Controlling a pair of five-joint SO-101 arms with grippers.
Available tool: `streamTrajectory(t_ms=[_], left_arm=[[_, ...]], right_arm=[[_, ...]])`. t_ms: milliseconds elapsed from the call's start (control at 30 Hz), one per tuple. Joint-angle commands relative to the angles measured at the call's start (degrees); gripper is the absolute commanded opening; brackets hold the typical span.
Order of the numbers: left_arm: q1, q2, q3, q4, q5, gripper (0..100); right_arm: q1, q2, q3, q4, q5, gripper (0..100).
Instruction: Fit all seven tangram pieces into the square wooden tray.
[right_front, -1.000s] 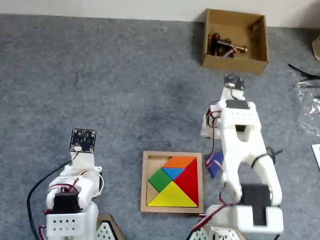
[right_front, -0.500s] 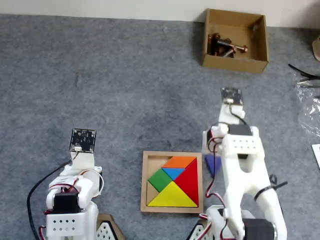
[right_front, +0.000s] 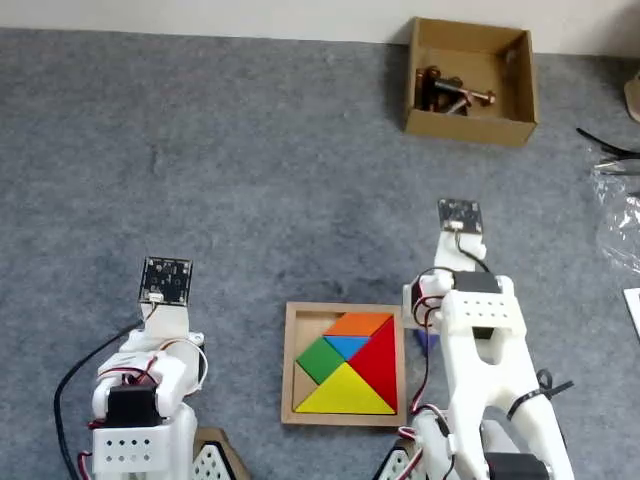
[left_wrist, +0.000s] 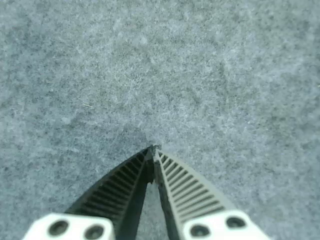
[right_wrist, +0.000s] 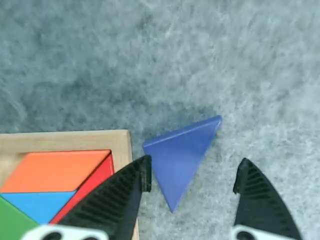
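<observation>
Blue triangle (right_wrist: 180, 155) lies flat, square corner toward tray (right_wrist: 120, 141); right fingers (right_wrist: 125, 192) spread.

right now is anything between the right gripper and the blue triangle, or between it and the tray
Nothing visible does. The right gripper hangs open over the blue triangle, which lies on the carpet right beside the tray. Only the tray's own wooden rim lies between them.

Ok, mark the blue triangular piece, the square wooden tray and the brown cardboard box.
blue triangular piece (right_wrist: 182, 152), right wrist view, centre of its top face.
square wooden tray (right_front: 289, 365), high view, its bare side rim.
brown cardboard box (right_front: 468, 130), high view, its near outer wall.
</observation>
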Motion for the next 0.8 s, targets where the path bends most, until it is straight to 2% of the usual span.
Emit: streamTrajectory(t_ms=[0, 400, 633, 767], left_arm=[[-0.6, 0.1, 1.2, 0.3, 0.3, 1], [-0.6, 0.1, 1.2, 0.3, 0.3, 1], [-0.6, 0.1, 1.2, 0.3, 0.3, 1], [-0.6, 0.1, 1.2, 0.3, 0.3, 1]], right_arm=[[-1.3, -2.0, -0.5, -1.5, 0.4, 25.5], [-2.9, -2.0, -0.6, -4.3, -15.0, 25.5], [-2.9, -1.0, -0.6, -4.6, -20.0, 25.5], [-2.9, 5.8, -1.0, -4.6, -20.7, 25.5]])
